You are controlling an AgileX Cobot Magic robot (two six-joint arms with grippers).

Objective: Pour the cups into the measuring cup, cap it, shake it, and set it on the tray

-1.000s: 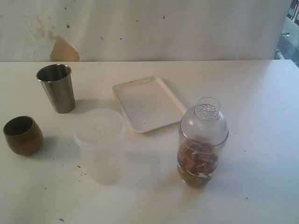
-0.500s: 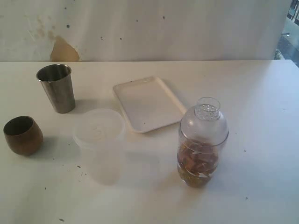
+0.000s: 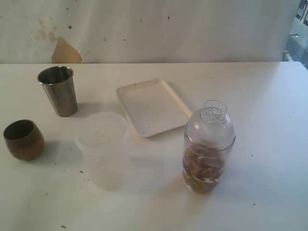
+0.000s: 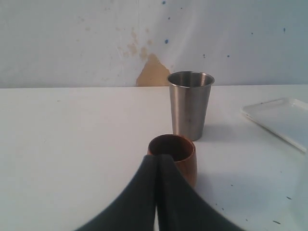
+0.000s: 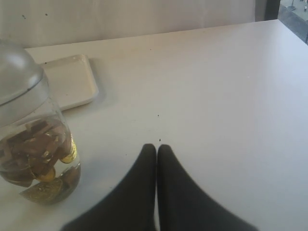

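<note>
White table (image 3: 274, 110) and a stained wall (image 3: 168, 33) filled my screens. My left gripper (image 4: 158, 159) was closed tight and held nothing. Just past its tips sat the wooden cup (image 4: 179, 159), and behind that the steel cup (image 4: 190, 106). My right gripper (image 5: 157, 148) was closed and empty too. Near it stood the measuring cup (image 5: 36, 139), capped, with brown and gold bits (image 3: 202, 168) inside. It was on the table beside the tray (image 3: 153, 107), not on it. A frosted tub (image 3: 103, 144) stood between it and the wooden cup.
</note>
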